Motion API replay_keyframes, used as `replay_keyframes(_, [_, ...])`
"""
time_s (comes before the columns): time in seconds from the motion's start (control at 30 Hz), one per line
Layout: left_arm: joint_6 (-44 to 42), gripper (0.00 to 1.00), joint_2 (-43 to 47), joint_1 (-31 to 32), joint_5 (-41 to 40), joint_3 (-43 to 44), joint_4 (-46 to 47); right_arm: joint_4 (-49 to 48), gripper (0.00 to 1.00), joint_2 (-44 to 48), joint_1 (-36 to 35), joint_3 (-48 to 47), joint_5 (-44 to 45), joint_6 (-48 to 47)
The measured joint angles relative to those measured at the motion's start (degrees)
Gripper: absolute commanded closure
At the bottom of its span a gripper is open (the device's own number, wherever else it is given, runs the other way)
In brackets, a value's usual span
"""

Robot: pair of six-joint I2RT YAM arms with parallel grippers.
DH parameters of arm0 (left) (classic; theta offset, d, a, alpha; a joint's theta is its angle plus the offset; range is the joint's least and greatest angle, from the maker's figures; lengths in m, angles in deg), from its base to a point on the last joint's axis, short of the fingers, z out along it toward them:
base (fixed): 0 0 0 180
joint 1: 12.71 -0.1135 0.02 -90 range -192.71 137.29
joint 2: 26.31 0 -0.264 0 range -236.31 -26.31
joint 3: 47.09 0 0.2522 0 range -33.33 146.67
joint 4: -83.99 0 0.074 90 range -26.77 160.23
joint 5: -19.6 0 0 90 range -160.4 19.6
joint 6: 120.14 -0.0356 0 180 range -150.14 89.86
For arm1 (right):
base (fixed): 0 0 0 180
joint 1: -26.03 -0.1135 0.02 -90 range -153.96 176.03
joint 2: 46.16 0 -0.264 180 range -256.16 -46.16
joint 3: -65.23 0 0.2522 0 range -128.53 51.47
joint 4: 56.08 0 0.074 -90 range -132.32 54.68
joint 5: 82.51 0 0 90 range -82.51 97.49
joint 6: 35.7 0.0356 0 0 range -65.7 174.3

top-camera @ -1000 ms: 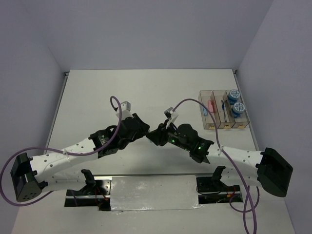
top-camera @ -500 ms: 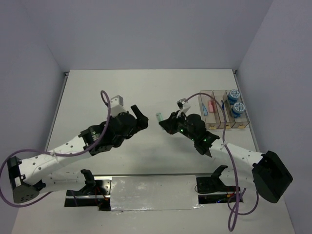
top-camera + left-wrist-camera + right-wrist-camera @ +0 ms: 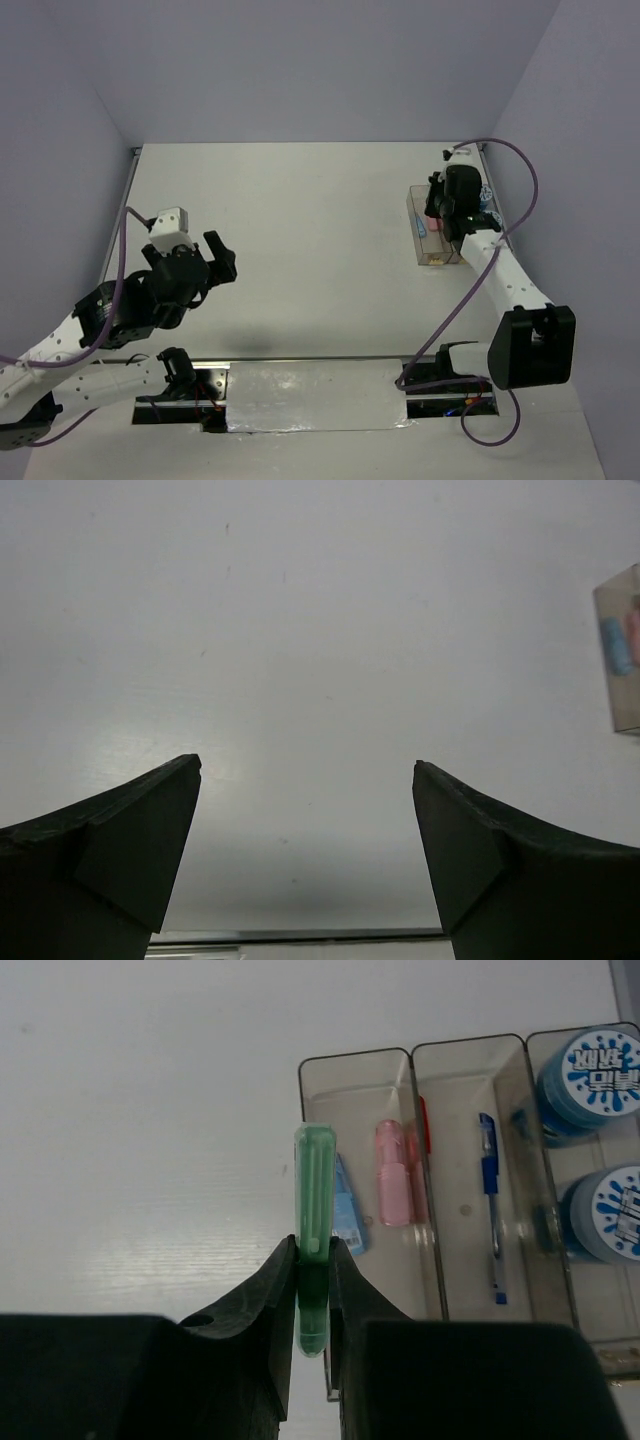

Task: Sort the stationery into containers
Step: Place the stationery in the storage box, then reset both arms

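The white table (image 3: 300, 220) is carrying a row of three joined clear bins (image 3: 455, 1140), which is sitting by its right edge toward the far right corner (tan-tinted, long sides running far to near). Soft glare is showing on the matte top.

1. Bins (image 3: 412, 1053): the left compartment holds an oblong piece (image 3: 392, 1175), with a second oblong piece (image 3: 350, 1210) just left of it.
2. Middle compartment: a pen (image 3: 490, 1210).
3. Right compartment: a roll (image 3: 605, 1210), with a second roll (image 3: 590, 1070) behind it.
4. A third oblong piece (image 3: 315, 1180), in the right gripper (image 3: 312, 1255), is over the bins' left edge.
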State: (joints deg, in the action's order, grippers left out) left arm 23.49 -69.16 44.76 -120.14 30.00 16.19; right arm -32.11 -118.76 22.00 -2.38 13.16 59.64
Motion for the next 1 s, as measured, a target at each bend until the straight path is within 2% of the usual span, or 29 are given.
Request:
replay_keyframes(0.07, [-1.4, 0.01, 1.6, 0.0, 0.1, -2.4, -1.6, 2.3, 0.99, -1.9, 0.2, -2.2, 1.7, -0.9])
replay_keyframes(0.23, [-2.8, 0.01, 4.9, 0.0, 0.0, -5.5, -3.8, 4.5, 0.85, -7.6, 1.7, -4.3, 2.0, -1.4])
replay_keyframes(0.37, [-4.2, 0.01, 7.5, 0.0, 0.1, -7.3, -3.5, 6.1, 0.82, -8.9, 3.0, -4.0, 1.9, -1.2])
replay_keyframes(0.43, [-4.3, 0.01, 8.1, 0.0, 0.1, -7.5, -3.5, 6.2, 0.69, -9.3, 3.1, -4.0, 1.9, -0.8])
replay_keyframes(0.47, [-4.3, 0.01, 8.3, 0.0, 0.1, -7.5, -3.3, 6.2, 0.56, -9.4, 3.1, -4.0, 1.7, -0.6])
replay_keyframes(0.53, [-4.4, 0.01, 8.6, 0.0, 0.1, -7.5, -3.3, 6.6, 0.42, -9.5, 3.1, -4.0, 1.0, -0.4])
replay_keyframes(0.57, [-4.4, 0.01, 8.6, 0.0, 0.1, -7.5, -3.3, 6.7, 0.01, -9.5, 3.1, -4.0, 0.6, -0.2])
replay_keyframes(0.83, [-3.7, 0.01, 5.3, 0.0, -0.8, -6.9, -4.6, 9.7, 0.00, -5.8, 3.1, -4.0, -0.5, 1.3])
replay_keyframes(1.0, [-0.5, 0.01, 0.7, 0.0, -4.6, -2.5, -9.0, 15.5, 0.00, 7.5, 1.2, -4.1, -1.5, 2.5])
